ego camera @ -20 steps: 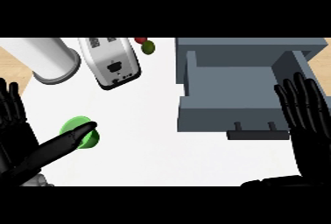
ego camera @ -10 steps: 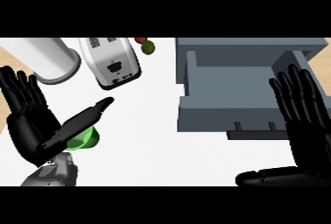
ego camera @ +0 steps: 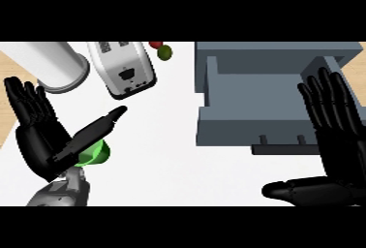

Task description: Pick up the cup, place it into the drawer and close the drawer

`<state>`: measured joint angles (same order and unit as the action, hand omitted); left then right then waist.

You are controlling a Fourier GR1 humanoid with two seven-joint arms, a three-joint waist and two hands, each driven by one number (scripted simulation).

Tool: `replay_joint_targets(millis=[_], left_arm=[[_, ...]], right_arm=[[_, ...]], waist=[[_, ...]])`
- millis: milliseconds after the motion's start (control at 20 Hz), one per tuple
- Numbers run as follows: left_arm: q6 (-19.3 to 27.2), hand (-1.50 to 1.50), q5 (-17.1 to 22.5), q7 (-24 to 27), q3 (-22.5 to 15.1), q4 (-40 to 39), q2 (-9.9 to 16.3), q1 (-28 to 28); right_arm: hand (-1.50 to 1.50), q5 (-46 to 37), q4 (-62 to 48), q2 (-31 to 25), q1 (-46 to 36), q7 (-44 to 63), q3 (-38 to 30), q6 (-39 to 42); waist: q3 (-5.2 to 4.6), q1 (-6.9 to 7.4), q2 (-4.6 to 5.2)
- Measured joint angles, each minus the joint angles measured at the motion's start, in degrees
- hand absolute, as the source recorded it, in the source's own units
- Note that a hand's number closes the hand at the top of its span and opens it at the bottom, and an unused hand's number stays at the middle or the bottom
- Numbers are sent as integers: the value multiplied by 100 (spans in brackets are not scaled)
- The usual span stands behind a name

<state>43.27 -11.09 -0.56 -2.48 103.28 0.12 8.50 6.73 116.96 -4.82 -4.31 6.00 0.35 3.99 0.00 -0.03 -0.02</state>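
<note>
Cup (ego camera: 95, 154) is sitting on the white counter (ego camera: 172, 179) at the view's left, a small green thing now mostly hidden behind the left hand (ego camera: 43, 145), with only a part of its green side peeking out below the thumb. That is the change that matters: a second ago the left hand was lying low at the lower left edge with the cup plainly showing beside its thumb, and since then it has been rising and swinging inward, so that the palm is now facing up the view, fingers straight and spread, thumb stretched out across the top of the cup. The fingers are not curling round the cup, so I judge the hand to be lining up on the cup, with the grasp not yet made; whether the thumb is touching the cup I cannot tell. The right hand (ego camera: 336, 140) is holding flat and spread at the view's right, over the right wall of the grey drawer (ego camera: 250, 104), and it has barely shifted in that second. The drawer is standing open, well apart from the cup, its inside bare and its handle (ego camera: 286, 145) facing the robot. A white toaster (ego camera: 125, 68) and a white cylinder (ego camera: 53, 65) are standing up the counter from the cup, near the left hand's fingertips. The task is looking early: closing round the cup comes next, then the carry across to the drawer.
</note>
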Motion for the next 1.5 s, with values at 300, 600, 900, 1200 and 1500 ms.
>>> replay_joint_targets(millis=[300,600,900,1200,1500], left_arm=[[194,-150,28,-32,-115,142,-3,-293],[367,-150,121,-109,-265,182,-7,-642],[425,-150,916,807,-140,-356,-10,-1038],[402,-150,1584,1572,51,-868,-10,-1246],[263,-150,2236,2395,111,-1483,-5,-1345]], right_arm=[[-150,-44,149,41,102,-18,-7,30],[-150,-6,38,17,41,-75,-126,101],[-150,55,111,2,29,19,-179,125],[-150,79,156,-15,-57,171,-212,129],[-150,84,-59,-8,-129,47,-264,189]], waist=[[0,1,-1],[-1,7,-2],[-2,4,1],[-3,8,0],[-2,8,1]])
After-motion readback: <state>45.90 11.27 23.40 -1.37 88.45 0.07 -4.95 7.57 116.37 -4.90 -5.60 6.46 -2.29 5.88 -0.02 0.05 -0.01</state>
